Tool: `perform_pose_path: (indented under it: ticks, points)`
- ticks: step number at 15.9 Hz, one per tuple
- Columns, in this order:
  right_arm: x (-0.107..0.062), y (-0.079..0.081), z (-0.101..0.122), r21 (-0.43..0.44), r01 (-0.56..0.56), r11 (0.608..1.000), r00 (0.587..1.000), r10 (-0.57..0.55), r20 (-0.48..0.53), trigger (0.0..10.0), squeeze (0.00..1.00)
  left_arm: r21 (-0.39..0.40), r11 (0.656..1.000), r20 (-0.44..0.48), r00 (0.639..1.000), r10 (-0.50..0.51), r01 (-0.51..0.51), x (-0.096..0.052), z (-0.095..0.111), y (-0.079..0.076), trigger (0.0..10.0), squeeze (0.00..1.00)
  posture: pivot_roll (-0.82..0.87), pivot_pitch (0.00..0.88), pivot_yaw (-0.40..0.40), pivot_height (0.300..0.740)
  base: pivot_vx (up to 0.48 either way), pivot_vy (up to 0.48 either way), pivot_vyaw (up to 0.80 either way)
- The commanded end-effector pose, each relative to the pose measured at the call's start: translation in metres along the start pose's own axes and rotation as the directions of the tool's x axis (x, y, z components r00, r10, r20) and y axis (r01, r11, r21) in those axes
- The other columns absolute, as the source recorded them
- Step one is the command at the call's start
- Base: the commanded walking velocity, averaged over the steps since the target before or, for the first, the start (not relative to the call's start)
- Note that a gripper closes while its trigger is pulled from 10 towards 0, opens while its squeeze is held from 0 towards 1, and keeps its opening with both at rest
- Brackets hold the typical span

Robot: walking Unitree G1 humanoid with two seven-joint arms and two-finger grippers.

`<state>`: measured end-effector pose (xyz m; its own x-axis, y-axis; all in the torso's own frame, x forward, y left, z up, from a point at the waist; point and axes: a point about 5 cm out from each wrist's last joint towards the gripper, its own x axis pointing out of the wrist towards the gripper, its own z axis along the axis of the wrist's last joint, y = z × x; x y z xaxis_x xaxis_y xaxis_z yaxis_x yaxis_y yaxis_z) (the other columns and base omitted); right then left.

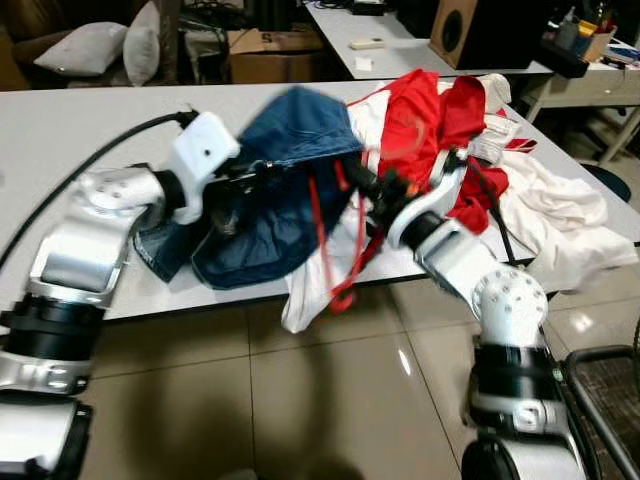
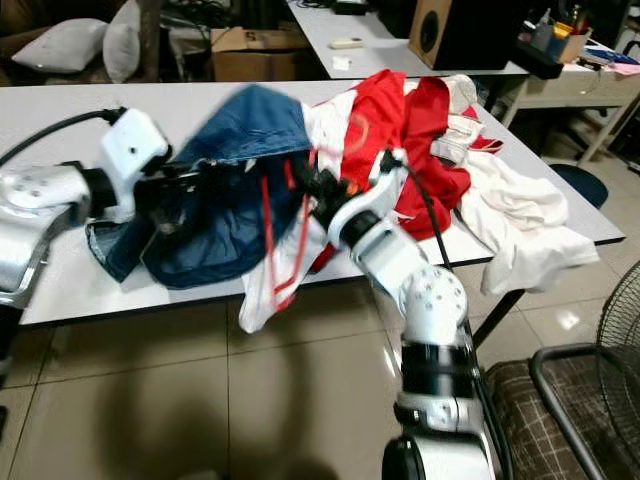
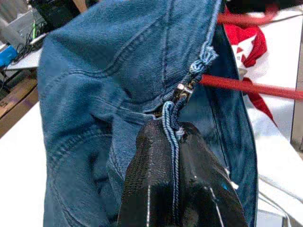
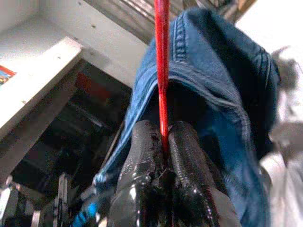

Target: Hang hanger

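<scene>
my right gripper (image 4: 163,142) is pinching its two black fingers (image 4: 139,165) tight on the thin red hanger (image 4: 162,66), the bar running straight out from between the tips. my left gripper (image 3: 175,137) is clamping shut on a frayed edge of the blue jeans (image 1: 275,170), with a strip of stitched denim caught between the pads. i am holding both arms up over the near edge of the white table (image 1: 90,130), and the jeans are bunching between them, lifted partly off the table.

the hanger is sitting inside the jeans: in the right wrist view the red bar is passing up along the waistband, and in the left wrist view another red length is crossing just past the left fingertips, beside a small metal fitting on the denim. in the head views, red bars of the hanger are hanging down below the jeans, past the table's front edge.

on the table beyond the jeans, a red garment (image 1: 440,120) is lying on a heap of white cloth (image 1: 560,215), which is spilling over the table's near edge. farther back behind the table, a cardboard box (image 1: 270,50) and grey pillows (image 1: 85,45) are showing.
</scene>
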<state>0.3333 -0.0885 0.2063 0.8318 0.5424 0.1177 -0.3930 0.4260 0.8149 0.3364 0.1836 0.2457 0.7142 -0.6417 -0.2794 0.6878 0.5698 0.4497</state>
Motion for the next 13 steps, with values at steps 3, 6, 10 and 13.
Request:
perform_pose_path:
  ticks: [3, 6, 10, 13]
  points:
    - [0.009, 0.009, 0.024, -0.016, -0.045, 0.999, 0.990, 0.047, 0.135, 10.0, 0.00, -0.066, 0.996, 0.043, 0.997, -0.063, 0.066, -0.011, 0.015, 0.002, 0.0, 0.00, 0.08, 0.000, -0.030, 0.740, 0.000, 0.000, 0.00]
    - [0.031, 0.022, 0.038, -0.037, -0.080, 0.996, 0.961, 0.087, 0.262, 10.0, 0.00, -0.198, 0.956, 0.267, 0.950, -0.162, 0.218, -0.023, 0.056, 0.011, 0.0, 0.00, 0.11, 0.000, -0.052, 0.740, 0.000, 0.000, 0.00]
    - [0.039, 0.032, 0.040, -0.075, -0.122, 0.990, 0.931, 0.141, 0.336, 10.0, 0.00, -0.315, 0.890, 0.482, 0.863, -0.149, 0.330, -0.013, 0.090, 0.011, 0.0, 0.00, 0.13, 0.000, -0.066, 0.740, 0.000, 0.000, 0.00]
    - [0.047, 0.033, 0.039, -0.238, -0.086, 0.967, 0.905, 0.176, 0.387, 10.0, 0.00, -0.394, 0.795, 0.656, 0.747, -0.109, 0.462, -0.006, 0.130, 0.011, 0.0, 0.00, 0.16, 0.000, -0.086, 0.740, 0.000, 0.000, 0.00]
